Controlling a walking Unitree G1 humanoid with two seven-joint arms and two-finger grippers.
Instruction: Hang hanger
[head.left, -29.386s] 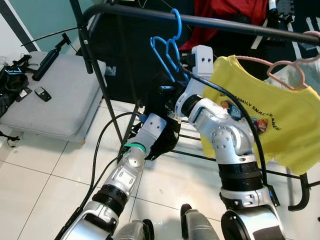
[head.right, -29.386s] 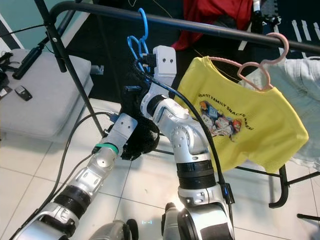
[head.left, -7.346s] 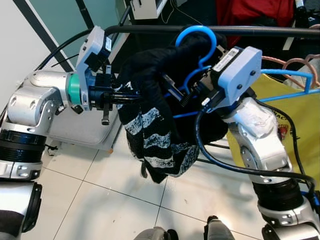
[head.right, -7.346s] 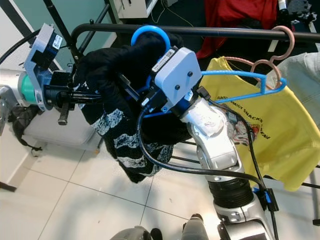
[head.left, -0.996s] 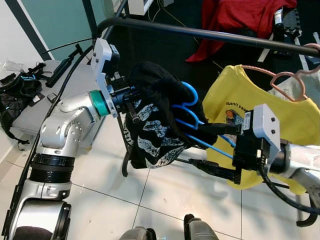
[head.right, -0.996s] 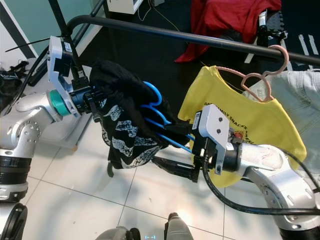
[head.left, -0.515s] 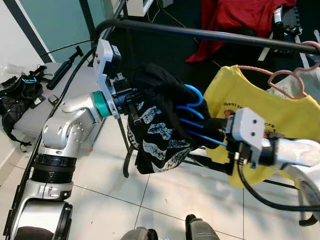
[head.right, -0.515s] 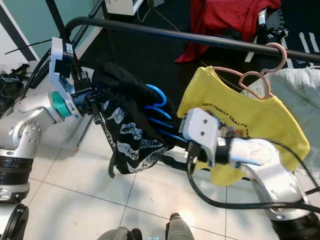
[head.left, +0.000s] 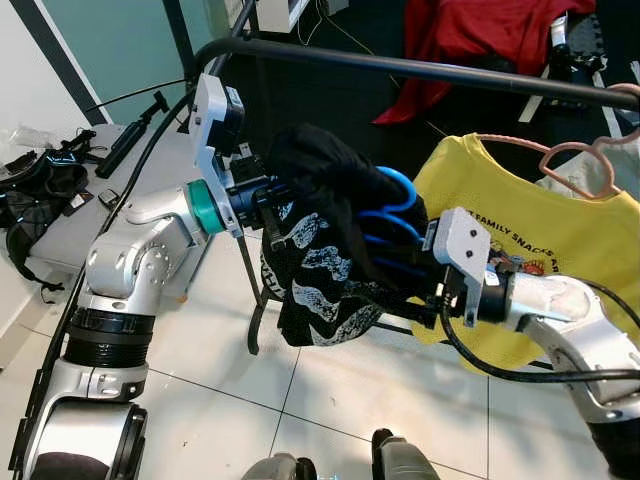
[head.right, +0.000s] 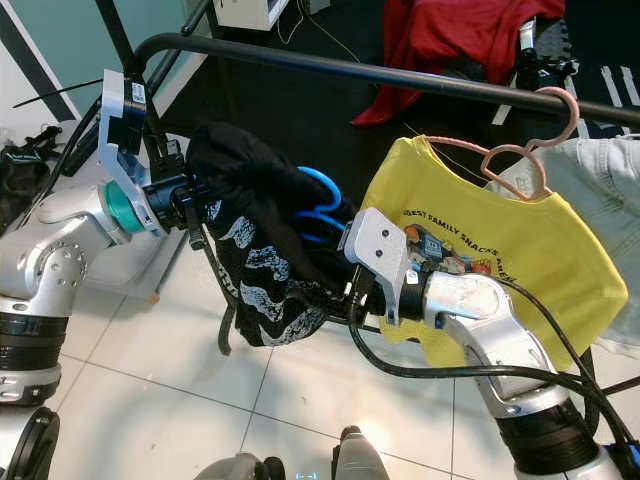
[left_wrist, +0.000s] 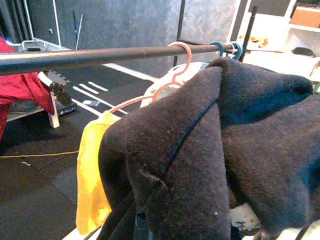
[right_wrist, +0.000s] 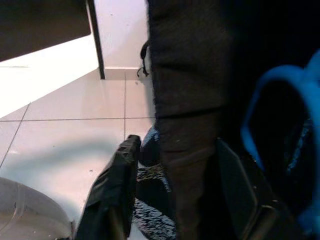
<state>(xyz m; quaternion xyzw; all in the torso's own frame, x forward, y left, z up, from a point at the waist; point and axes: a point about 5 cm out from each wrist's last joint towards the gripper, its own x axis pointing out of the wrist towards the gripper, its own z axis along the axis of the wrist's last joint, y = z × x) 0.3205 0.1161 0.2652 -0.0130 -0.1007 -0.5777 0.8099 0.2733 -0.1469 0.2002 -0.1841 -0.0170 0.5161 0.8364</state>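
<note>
I hold the black garment (head.left: 320, 250) bunched below the clothes rail (head.left: 420, 68), with the blue hanger (head.left: 395, 200) buried in it so that its hook curls out of the cloth, well under the rail and not yet on it. My left jaws (head.left: 262, 195) press into the garment's upper edge from the side nearer the rail's upright post; cloth covers the tips, so I cannot tell how far they are parted or whether they truly pinch anything. My right jaws (right_wrist: 172, 200) come in from the side of the yellow shirt (head.right: 500, 240) and stand fairly wide, one finger (right_wrist: 112, 190) either side of a hanging fold of the dark cloth, with a blue loop of the hanger just beside them. I cannot say they bite on anything.

I judge I am at the stage of getting the garment seated on the hanger, ahead of the hanging itself. The pink hanger (head.right: 530, 150) with the yellow shirt already sits on the rail, well apart from my bundle. The next move calls for a firm grip on the blue hanger near its hook, then lifting the hook over the bare stretch of rail between the post and the yellow shirt.
</note>
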